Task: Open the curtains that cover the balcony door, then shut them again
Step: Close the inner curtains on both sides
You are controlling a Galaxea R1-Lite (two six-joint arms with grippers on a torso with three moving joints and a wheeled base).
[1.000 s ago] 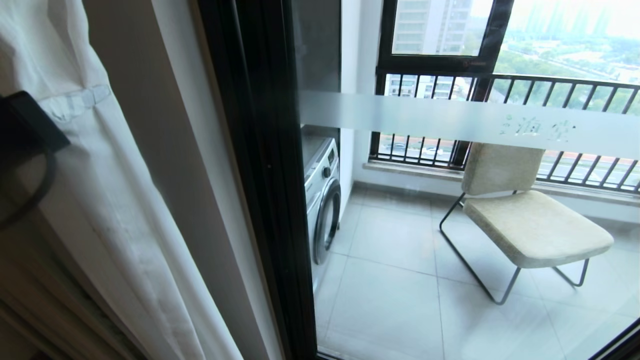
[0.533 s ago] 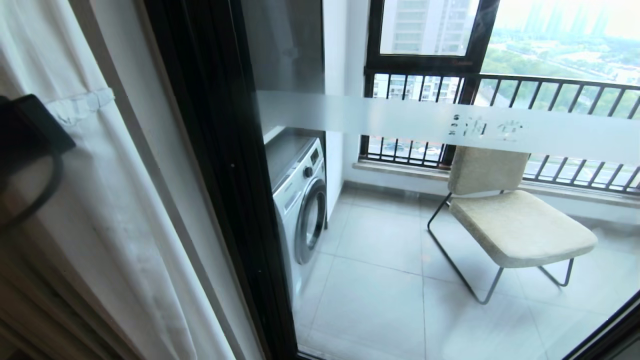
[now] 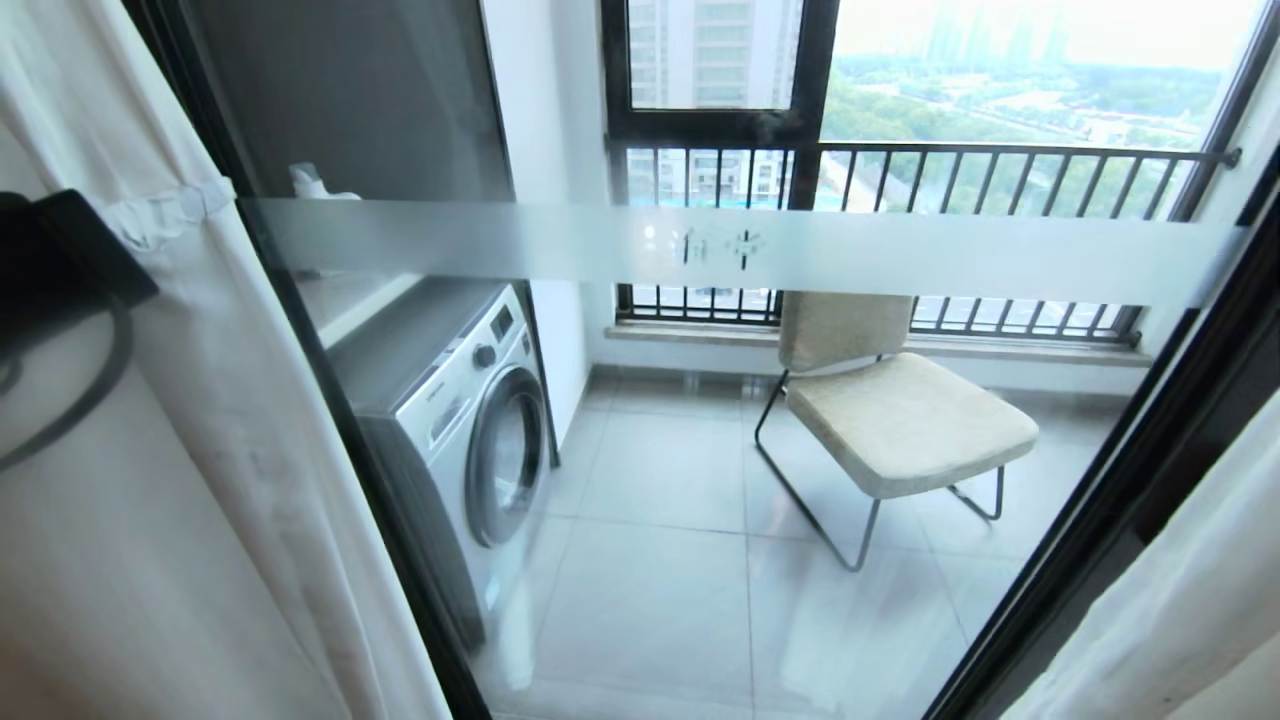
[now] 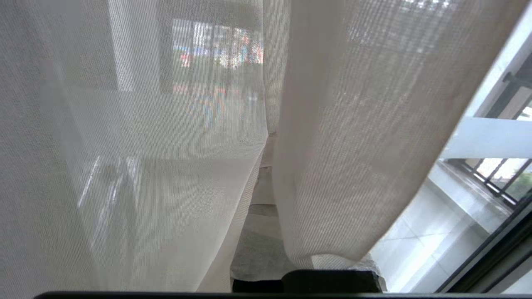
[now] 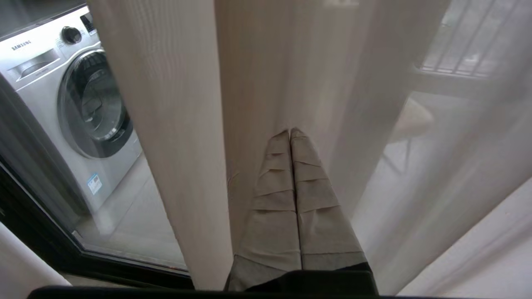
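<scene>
two curtains (image 3: 180, 480) are seen, one at each side of one glass door (image 3: 700, 480). one frosted stripe (image 3: 900, 255) is carried across the glass. beyond it, one washing machine (image 3: 455, 420), one chair (image 3: 890, 410) and one railing (image 3: 1000, 160) are counted.

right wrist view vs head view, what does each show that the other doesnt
Only the right wrist view shows the right gripper, shut, its tips against an opaque beige fold of the curtains, with a sheer layer beside it.

Only the head view shows the balcony door with its frosted stripe, the city outside, and curtains drawn to both sides.

Both show the washing machine behind the glass, the balcony floor tiles and the chair, faint through the sheer in the wrist view.
</scene>
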